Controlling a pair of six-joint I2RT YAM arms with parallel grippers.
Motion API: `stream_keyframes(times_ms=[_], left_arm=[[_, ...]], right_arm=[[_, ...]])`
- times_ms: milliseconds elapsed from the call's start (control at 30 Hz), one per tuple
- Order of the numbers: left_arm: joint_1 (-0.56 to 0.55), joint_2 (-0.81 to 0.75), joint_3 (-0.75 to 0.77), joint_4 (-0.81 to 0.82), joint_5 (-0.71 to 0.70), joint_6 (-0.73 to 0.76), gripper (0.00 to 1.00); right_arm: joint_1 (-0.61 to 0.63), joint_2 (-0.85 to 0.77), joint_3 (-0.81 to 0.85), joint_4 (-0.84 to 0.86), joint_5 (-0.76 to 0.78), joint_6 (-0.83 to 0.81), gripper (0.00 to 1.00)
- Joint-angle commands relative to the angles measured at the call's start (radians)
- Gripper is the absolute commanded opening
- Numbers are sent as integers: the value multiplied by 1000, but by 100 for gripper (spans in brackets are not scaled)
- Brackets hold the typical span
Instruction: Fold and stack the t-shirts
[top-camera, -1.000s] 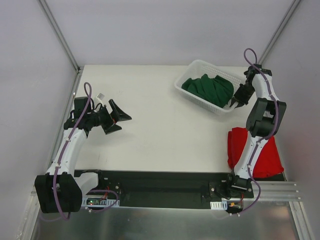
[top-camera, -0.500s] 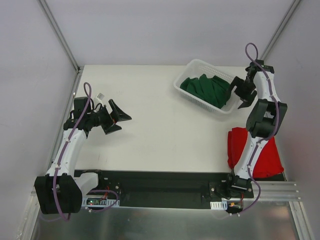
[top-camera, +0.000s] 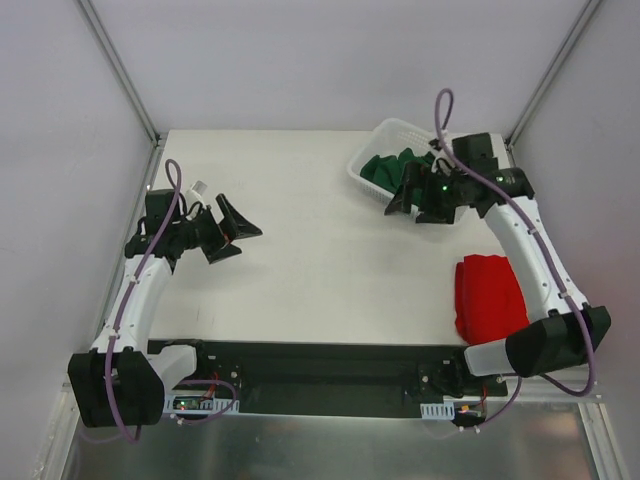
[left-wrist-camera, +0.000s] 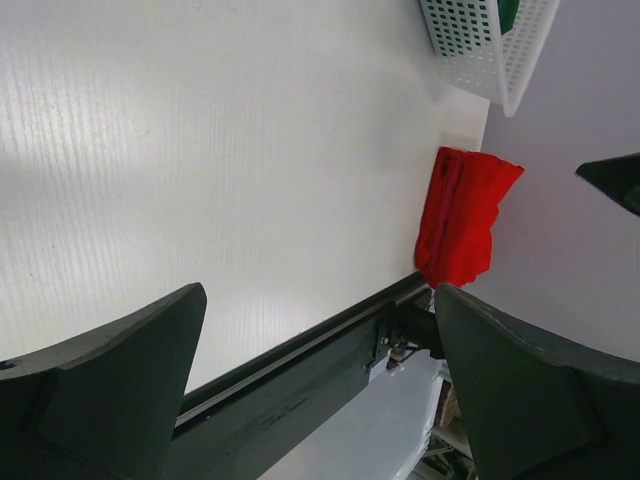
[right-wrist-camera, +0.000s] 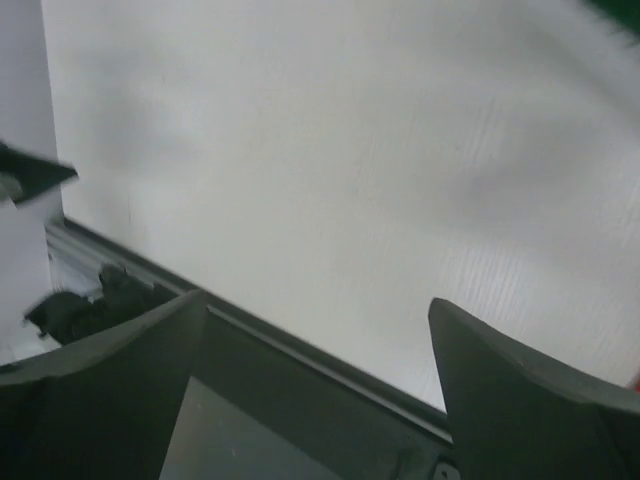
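The white basket held the green shirt, all bunched up. The right gripper hung over the basket's near edge. Its jaws were wide apart with nothing between them. It hid part of the green shirt, and I could not tell if it touched the cloth. The red shirt lay folded on the table, well away from that gripper, close to the right arm's base. The left gripper was far off on the other side of the table, well apart from both shirts. Its jaws were wide too and held nothing. The top view showed both arms, the basket and both shirts at once. The left wrist view looked across the table between its two dark fingers. It showed the red shirt's side and the little holes in the basket's wall, with only a tiny bit of green. The right wrist view was blurry and showed mostly table between its fingers.
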Motion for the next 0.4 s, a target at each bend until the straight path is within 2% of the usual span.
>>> stream_keyframes(times_ms=[0, 67, 200, 367], left_arm=[[-5, 11, 62, -10, 11, 30, 99], [-11, 17, 69, -10, 11, 30, 99], [-23, 20, 76, -10, 8, 28, 99], [-25, 9, 48, -10, -3, 17, 99]], right_arm=[[139, -64, -101, 72, -78, -13, 96], [181, -74, -90, 66, -66, -31, 96], [180, -34, 37, -34, -2, -77, 96], [183, -2, 129, -51, 18, -137, 96]])
